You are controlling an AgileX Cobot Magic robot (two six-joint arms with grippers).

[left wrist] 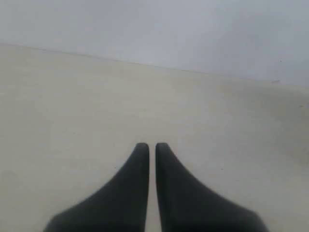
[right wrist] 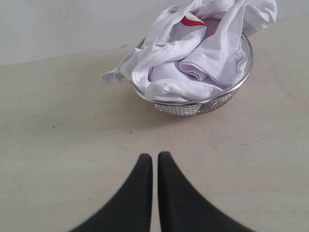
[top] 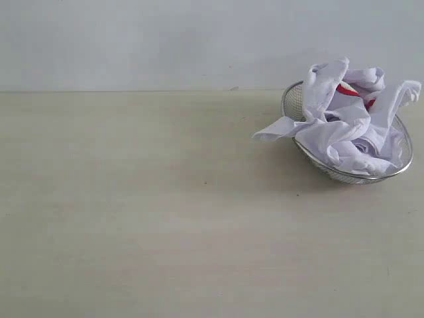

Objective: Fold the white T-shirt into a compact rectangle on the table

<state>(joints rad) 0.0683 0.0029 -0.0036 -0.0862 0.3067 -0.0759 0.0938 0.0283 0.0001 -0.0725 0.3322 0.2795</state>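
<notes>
The white T-shirt [top: 344, 122] lay crumpled in a silver wire-mesh basket [top: 287, 101] (a scrap of red print showed among the folds), with one end spilling over the rim. The basket stood toward the far right of the pale table [top: 132, 218]. The left gripper [left wrist: 151, 146] hung above the tabletop, jaws pinched together on nothing. The right gripper [right wrist: 154, 155], likewise closed and empty, pointed at the basket from short of it.

white t-shirt [top: 344, 126] with red print, silver mesh basket [top: 397, 162], beige table [top: 165, 212].
</notes>
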